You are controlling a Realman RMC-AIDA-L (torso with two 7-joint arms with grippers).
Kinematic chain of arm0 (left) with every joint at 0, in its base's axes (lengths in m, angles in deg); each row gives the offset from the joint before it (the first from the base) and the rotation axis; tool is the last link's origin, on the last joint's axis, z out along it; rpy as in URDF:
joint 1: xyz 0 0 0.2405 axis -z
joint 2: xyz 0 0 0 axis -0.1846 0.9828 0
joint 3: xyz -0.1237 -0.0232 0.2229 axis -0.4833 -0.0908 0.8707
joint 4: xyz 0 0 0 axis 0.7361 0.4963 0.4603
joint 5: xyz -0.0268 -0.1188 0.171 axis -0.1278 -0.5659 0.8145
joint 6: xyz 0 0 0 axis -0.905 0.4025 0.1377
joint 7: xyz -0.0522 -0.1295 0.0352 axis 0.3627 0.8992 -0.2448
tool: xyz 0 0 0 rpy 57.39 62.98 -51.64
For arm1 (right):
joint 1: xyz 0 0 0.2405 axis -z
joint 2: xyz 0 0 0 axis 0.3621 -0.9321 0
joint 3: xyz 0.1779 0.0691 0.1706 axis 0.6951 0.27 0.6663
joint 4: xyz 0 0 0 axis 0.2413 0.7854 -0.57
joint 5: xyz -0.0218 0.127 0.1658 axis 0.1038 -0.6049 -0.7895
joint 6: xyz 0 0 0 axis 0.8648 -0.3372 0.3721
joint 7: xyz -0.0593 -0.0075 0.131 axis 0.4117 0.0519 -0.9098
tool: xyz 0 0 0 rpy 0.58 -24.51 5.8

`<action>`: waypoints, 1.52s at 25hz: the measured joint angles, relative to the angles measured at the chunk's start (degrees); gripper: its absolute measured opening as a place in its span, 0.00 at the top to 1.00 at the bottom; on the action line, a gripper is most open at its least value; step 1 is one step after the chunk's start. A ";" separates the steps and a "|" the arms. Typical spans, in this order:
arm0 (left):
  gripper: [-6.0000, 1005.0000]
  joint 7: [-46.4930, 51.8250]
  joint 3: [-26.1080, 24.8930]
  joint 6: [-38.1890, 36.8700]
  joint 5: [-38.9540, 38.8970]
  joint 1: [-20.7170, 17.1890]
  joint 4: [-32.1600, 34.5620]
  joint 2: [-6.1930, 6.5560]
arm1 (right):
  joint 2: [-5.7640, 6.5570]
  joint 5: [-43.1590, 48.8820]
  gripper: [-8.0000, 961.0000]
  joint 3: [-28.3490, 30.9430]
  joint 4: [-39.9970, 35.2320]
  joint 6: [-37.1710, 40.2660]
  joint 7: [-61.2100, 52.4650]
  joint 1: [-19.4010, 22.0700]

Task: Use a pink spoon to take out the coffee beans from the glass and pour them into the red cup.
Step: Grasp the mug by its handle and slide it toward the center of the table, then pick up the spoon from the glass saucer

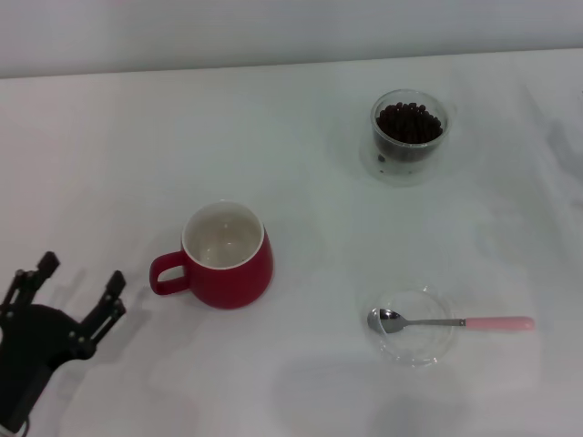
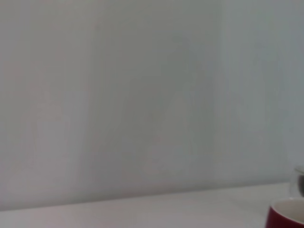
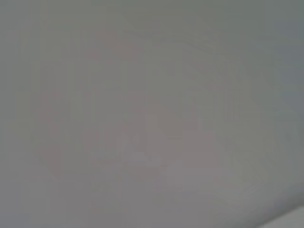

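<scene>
The red cup [image 1: 226,257] stands left of centre on the white table, its white inside bare and its handle pointing left. At the far right the glass [image 1: 408,137] holds a heap of dark coffee beans [image 1: 410,122]. The pink spoon [image 1: 451,322] lies across a shallow clear saucer [image 1: 410,328] at the near right, metal bowl in the dish, pink handle pointing right. My left gripper [image 1: 77,284] hovers low at the near left, open and holding nothing, left of the cup. A sliver of the red cup [image 2: 287,216] shows in the left wrist view. My right gripper is out of view.
The white table [image 1: 301,182] runs back to a pale wall. The right wrist view shows only a blank pale surface.
</scene>
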 joint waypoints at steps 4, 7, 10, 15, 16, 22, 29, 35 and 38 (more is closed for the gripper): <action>0.11 0.00 0.00 -2.03 -5.16 -1.33 -0.55 0.00 | 0.17 0.73 0.09 -2.98 -0.31 2.54 -6.14 2.70; 0.11 0.00 0.00 -3.04 -9.82 -1.93 -0.87 0.03 | 0.33 0.77 0.09 -6.83 -0.27 5.87 -11.38 5.70; 0.11 0.00 0.00 -3.38 -14.61 -1.98 -1.15 0.03 | 0.52 0.79 0.09 -9.80 0.19 9.00 -14.69 8.41; 0.11 0.87 0.00 -3.05 -19.46 -1.24 -1.14 -0.11 | 0.76 0.97 0.09 -12.17 3.47 15.42 -17.15 12.00; 0.11 0.91 0.01 -2.99 -20.23 -0.98 -0.97 -0.18 | 0.81 1.08 0.09 -12.60 3.86 16.92 -18.30 13.05; 0.11 1.89 0.40 -2.27 -22.73 1.38 -1.03 -0.13 | 0.85 1.45 0.09 -16.83 4.80 23.57 -26.06 19.42; 0.11 2.13 1.24 1.70 -22.42 4.78 -0.27 -0.31 | 0.77 1.54 0.10 -22.81 8.23 26.37 -27.28 19.92; 0.11 2.12 1.62 1.62 -22.43 4.61 0.44 -0.33 | 0.72 1.60 0.10 -28.69 8.67 27.23 -29.65 20.22; 0.11 2.12 1.62 1.57 -22.43 4.57 0.75 -0.34 | 0.71 1.99 0.10 -30.90 8.69 27.23 -30.24 20.04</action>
